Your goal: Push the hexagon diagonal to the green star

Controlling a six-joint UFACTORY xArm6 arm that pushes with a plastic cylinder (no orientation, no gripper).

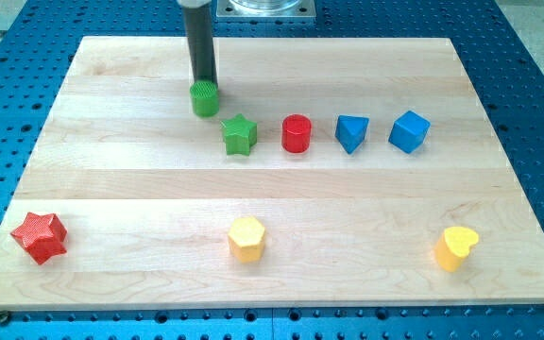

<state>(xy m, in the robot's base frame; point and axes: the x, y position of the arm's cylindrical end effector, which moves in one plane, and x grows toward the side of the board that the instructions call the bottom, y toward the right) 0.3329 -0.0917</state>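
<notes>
**A:** Where does the hexagon stand relative to the green star point(240, 133)?

**B:** The yellow hexagon point(246, 238) lies well below the star toward the view's bottom, almost straight under it and only a shade to the right. That is in line with the star, not diagonal to it, and far off besides. I judge the push has not begun.

**A:** And the rod?

**B:** My tip point(203, 83) is on the other side of the star: up and to the view's left of it, resting right at the top edge of a green cylinder point(205, 99), which itself sits just beside the star's upper-left. Whether the tip touches that cylinder I cannot tell. There is no pincer on this arm, only the plain rod, so nothing can be spread or pinched.

**A:** What is left, then?

**B:** Nearly everything, by my reckoning. The tip would have to come round the star to the hexagon's far side and drive it up toward a corner spot beside the star.

**A:** Anything in the way?

**B:** To the star's right runs a row: red cylinder point(296, 133), blue wedge-like block point(351, 132), blue cube point(409, 131). The red cylinder is near the star. Below-left of the star the table point(111, 189) carries nothing close.
</notes>
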